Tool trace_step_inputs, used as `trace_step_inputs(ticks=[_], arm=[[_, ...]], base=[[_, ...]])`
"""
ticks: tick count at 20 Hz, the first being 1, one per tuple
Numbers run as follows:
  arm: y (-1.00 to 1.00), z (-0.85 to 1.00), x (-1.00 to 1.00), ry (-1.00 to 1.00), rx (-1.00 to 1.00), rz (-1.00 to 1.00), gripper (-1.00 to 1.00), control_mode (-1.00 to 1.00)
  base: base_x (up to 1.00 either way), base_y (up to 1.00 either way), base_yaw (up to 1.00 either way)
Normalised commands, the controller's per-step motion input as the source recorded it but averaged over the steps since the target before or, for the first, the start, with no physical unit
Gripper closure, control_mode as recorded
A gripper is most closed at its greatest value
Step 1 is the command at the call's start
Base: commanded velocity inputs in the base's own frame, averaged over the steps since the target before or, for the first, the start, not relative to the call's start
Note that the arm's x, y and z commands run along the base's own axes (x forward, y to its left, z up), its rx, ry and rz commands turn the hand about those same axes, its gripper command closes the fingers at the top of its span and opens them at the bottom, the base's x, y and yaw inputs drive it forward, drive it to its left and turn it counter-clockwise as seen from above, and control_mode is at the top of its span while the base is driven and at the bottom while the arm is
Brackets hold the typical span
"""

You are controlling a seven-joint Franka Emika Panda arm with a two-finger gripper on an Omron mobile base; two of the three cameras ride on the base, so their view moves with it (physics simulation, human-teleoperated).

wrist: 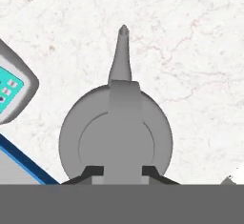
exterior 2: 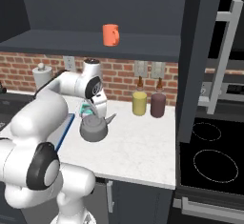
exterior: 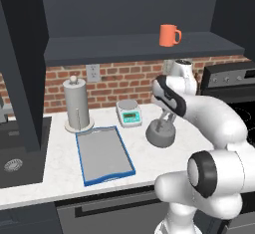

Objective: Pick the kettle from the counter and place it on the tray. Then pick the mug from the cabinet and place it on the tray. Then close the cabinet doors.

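Grey metal catches the eye first in the left base view: the kettle (exterior: 161, 133) sits on the white marble counter (exterior: 60, 166), right of the middle, and the gripper (exterior: 163, 123) is down on top of it, fingers drawn in narrow at the broad, flat handle. Just left of the kettle lies the blue-rimmed tray (exterior: 81, 158), one short side near the counter's front edge, nothing on it. Behind the tray's far end stands the paper-towel holder (exterior: 77, 104), close to the brick wall, and the small white kitchen scale (exterior: 129, 113) sits beside it, just behind the kettle. Up above, the orange mug (exterior: 169, 35) stands upright on the cabinet (exterior: 139, 46) shelf, toward its right end.

Over to the right base view: the kettle (exterior 2: 95, 127) shows its spout pointing right, towards a yellow canister (exterior 2: 139, 103) and a maroon canister (exterior 2: 158, 105) at the back of the counter (exterior 2: 138, 147). The gripper (exterior 2: 92, 114) is clamped in at the kettle's top. The mug (exterior 2: 110, 35) is on the shelf overhead, and a cabinet door (exterior 2: 193, 61) stands swung out at the right.

Now the hand view: the kettle (wrist: 116, 135) is dead centre, spout pointing up the picture, both dark fingertips (wrist: 93, 172) pinched close against the handle. The scale (wrist: 12, 89) peeks in at the left, the tray's (wrist: 21, 163) blue rim at lower left.
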Motion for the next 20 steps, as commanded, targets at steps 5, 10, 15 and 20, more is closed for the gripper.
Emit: trace_step_inputs(ticks=[5,10,15,20], arm=[[0.56,0.37,-0.5,0.0,0.0,0.08,1.0,-1.0],[0.8,0.17,-0.2,0.0,0.0,0.0,1.0,-1.0],[0.83,0.08,0.0,-0.07,0.0,0.0,1.0,-1.0],[0.77,0.07,0.13,-0.08,-0.01,-0.01,1.0,-1.0]], base=[[0.0,0.0,0.0],[0.0,0.0,0.0],[0.0,0.0,0.0],[0.0,0.0,0.0]])
